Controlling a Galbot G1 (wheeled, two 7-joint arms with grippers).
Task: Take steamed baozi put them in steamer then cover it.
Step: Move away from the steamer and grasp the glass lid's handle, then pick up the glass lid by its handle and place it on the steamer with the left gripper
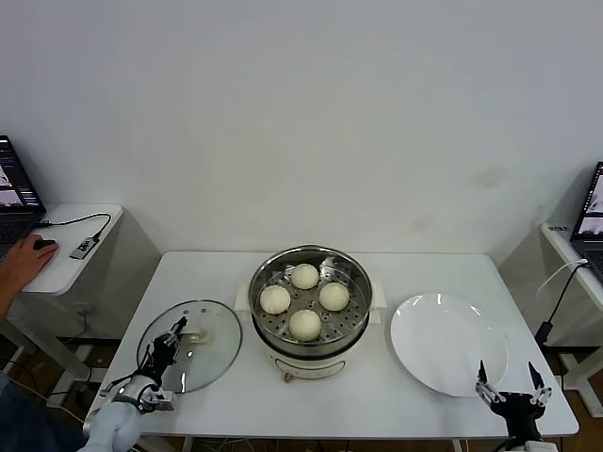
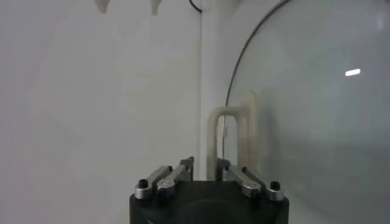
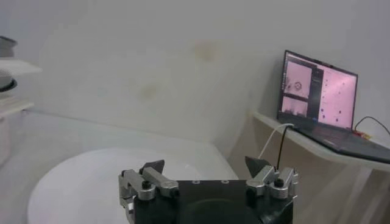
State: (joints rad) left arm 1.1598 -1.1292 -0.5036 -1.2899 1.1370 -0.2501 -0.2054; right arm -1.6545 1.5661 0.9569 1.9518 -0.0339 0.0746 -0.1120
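Head view: four steamed baozi point(image 1: 304, 299) were seen lying on the perforated tray inside the steamer point(image 1: 311, 334), which stood at the middle of the white counter point(image 1: 377, 400). The cover point(image 1: 209, 341) was laid flat on the counter just to the steamer's left, apart from it. The left gripper point(image 1: 175, 331) was placed over the cover's middle, right at the cream-white handle point(image 2: 231, 137). From the left wrist camera, the handle was seen standing directly ahead of the narrowly parted jaws, its near end between them; whether it was actually gripped could not be told. The right gripper point(image 1: 512, 385) was held at the counter's near right edge, jaws spread wide and empty, just beside a bare white plate point(image 1: 443, 344).
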